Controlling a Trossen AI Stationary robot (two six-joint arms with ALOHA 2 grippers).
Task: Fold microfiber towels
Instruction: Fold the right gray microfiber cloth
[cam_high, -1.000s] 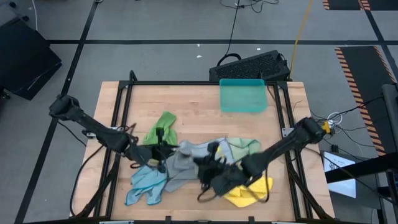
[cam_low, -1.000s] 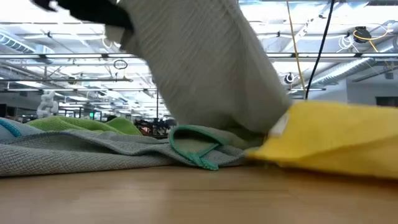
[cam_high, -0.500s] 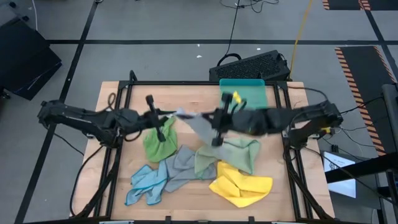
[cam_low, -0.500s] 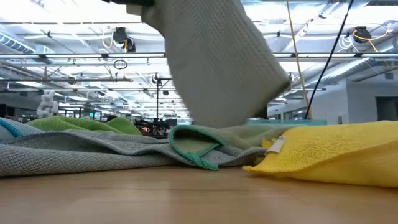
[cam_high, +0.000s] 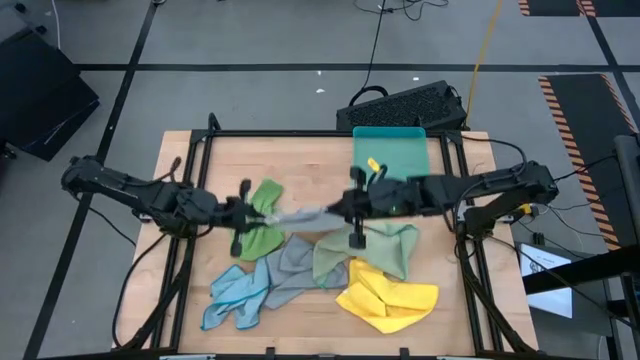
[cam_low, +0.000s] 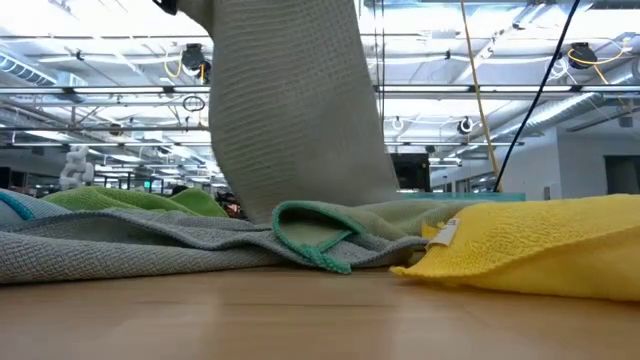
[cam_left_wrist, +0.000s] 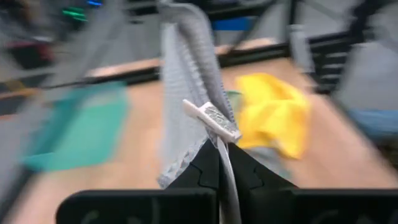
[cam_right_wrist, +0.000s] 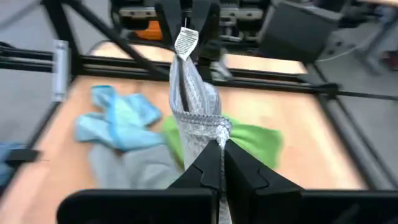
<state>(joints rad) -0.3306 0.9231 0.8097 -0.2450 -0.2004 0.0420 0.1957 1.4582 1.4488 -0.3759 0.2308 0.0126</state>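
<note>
Both end effectors are clamped on one grey towel: the left end effector grips one end and the right end effector the other, holding it stretched in the air over the middle of the table. No towel appears folded yet. Still crumpled on the table are a bright green towel, a second grey towel, a pale green towel, a light blue towel and a yellow towel, most of them toward the near edge.
</note>
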